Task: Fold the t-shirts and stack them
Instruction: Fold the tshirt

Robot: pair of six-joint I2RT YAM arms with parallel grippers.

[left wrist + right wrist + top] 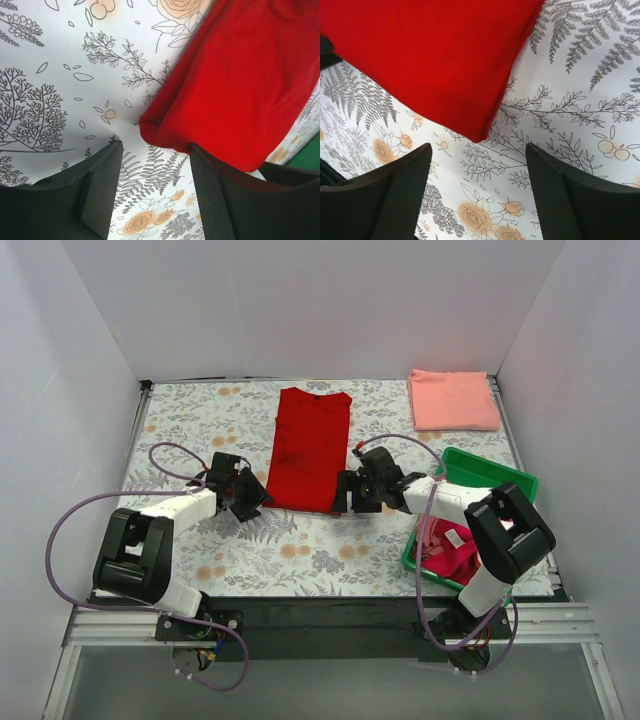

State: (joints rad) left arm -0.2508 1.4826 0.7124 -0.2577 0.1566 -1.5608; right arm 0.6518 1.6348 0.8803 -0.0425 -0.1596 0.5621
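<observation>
A bright red t-shirt [309, 446] lies as a long folded strip in the middle of the floral table cover, collar at the far end. My left gripper [256, 502] is open at the strip's near left corner [150, 131], not touching it. My right gripper [343, 496] is open at the near right corner [480, 135], empty. A folded salmon-pink t-shirt [453, 400] lies at the far right. Magenta and pink shirts [447, 552] are bunched in the green bin.
The green plastic bin [487, 474] stands at the right near edge, under my right arm. The floral cover [200, 420] spans the table. White walls enclose the left, back and right sides.
</observation>
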